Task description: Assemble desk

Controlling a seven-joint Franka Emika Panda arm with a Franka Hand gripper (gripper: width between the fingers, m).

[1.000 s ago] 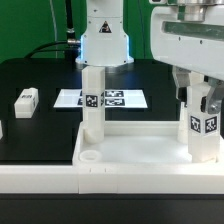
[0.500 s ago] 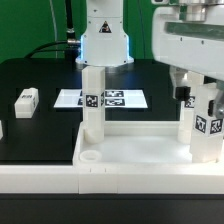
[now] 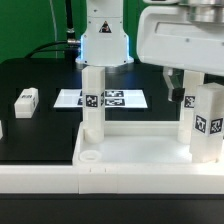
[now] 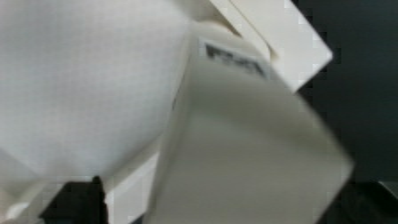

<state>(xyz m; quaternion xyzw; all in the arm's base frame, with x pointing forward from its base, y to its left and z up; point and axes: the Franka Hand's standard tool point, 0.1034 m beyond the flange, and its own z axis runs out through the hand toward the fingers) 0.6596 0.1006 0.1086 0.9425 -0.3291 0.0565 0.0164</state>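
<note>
Standing upright at tabletop (image 3: 140, 150) far corner, second leg (image 3: 207, 125) keeps long axis vertical. Gripper (image 3: 181, 86) hangs just beside leg top, on side facing left leg (image 3: 93, 100). Grip state: open, holding nothing, wrist view only blurred white.

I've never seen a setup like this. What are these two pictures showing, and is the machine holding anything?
The wide picture comes from a camera off the robot; the blurry one from a camera on its wrist, too close to read. The robot arm is building a small desk. On the black table lies the white tabletop, a rimmed tray. Three legs stand upright in it: the left leg, the front corner leg and the leg under the arm. A spare leg lies loose on the table. The flat marker board belongs to the rig. The fingers are open and hold nothing.
</note>
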